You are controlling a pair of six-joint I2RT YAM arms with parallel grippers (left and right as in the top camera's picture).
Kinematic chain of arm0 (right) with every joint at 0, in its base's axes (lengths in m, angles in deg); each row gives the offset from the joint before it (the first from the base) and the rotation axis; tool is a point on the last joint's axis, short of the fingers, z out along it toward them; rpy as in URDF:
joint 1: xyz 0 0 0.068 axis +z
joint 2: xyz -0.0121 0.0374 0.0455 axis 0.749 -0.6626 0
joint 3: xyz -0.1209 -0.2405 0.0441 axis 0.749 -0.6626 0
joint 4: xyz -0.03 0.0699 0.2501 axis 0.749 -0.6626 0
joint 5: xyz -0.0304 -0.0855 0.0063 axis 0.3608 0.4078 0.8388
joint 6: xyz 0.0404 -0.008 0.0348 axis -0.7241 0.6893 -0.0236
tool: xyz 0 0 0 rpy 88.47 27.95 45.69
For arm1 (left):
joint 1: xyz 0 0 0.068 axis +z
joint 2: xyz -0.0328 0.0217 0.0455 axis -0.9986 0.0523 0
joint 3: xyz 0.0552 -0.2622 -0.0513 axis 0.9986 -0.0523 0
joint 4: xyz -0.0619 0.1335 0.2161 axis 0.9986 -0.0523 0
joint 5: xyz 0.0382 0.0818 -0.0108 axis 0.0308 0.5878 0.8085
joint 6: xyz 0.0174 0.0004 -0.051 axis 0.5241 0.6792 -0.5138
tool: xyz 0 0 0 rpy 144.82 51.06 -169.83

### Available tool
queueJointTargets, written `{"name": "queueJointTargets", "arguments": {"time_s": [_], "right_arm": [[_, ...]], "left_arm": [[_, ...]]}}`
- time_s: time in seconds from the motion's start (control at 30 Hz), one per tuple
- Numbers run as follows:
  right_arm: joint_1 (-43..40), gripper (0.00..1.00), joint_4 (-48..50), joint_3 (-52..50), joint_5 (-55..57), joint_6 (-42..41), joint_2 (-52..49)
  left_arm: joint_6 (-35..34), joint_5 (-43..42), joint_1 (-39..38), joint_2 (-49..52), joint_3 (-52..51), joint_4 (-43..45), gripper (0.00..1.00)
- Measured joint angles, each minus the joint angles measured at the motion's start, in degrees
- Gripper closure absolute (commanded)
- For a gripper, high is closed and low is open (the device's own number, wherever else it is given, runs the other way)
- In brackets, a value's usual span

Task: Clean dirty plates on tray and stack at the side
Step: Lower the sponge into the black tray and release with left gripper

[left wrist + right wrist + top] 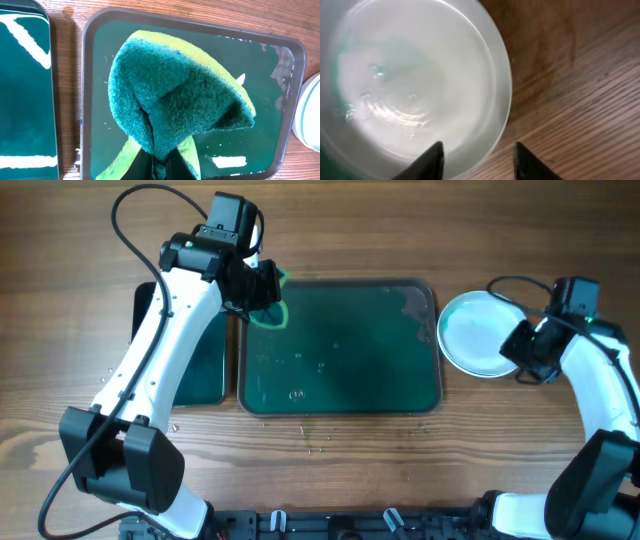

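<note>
Right wrist view: the right fingers stand parted astride the near rim of the plate on the bench, which looks stiff, slick and breakable, so best pinched there, while the left fingers clamp the soft cloth.

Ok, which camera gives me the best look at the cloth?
Left wrist: the cloth fills the frame, folded, pinched in the left hand. Overhead shows only a green scrap beside the arm, over the tray corner. Right wrist shows none of it.
</note>
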State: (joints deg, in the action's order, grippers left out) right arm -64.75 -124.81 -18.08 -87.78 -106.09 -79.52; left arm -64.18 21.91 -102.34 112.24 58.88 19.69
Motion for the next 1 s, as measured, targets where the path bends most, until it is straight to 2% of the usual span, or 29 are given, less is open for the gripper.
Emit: {"name": "queueJointTargets", "arguments": {"time_s": [0.03, 0.23, 0.5, 0.6, 0.8, 0.93, 1.0], "right_arm": [[0.00, 0.44, -1.49, 1.64, -0.13, 0.26, 0.00], [-0.02, 0.42, -5.81, 9.18, -2.01, 1.81, 0.39], [1.68, 0.42, -5.90, 9.66, -11.41, 6.08, 0.48], [4.13, 0.41, -5.75, 9.66, -12.70, 7.13, 0.48], [9.77, 0.40, -3.85, 9.66, -13.97, 8.00, 0.48], [11.63, 0.40, -3.72, 9.66, -14.32, 8.00, 0.48], [11.82, 0.39, -3.72, 9.66, -14.34, 8.02, 0.48]], "left_arm": [[-0.02, 0.02, 0.17, 0.00, 0.00, 0.00, 0.96], [0.00, 0.11, 2.47, -0.55, 0.00, -0.63, 0.96], [1.68, 7.65, 8.17, -2.23, -0.04, -9.11, 0.96], [4.35, 9.99, 11.43, -2.27, -0.79, -8.66, 0.96], [12.41, 10.86, 17.29, -2.56, -10.67, 2.71, 0.96], [15.08, 10.34, 17.94, -2.56, -19.23, 11.61, 0.88], [15.98, 10.21, 17.92, -2.56, -24.09, 16.41, 0.80]]}}
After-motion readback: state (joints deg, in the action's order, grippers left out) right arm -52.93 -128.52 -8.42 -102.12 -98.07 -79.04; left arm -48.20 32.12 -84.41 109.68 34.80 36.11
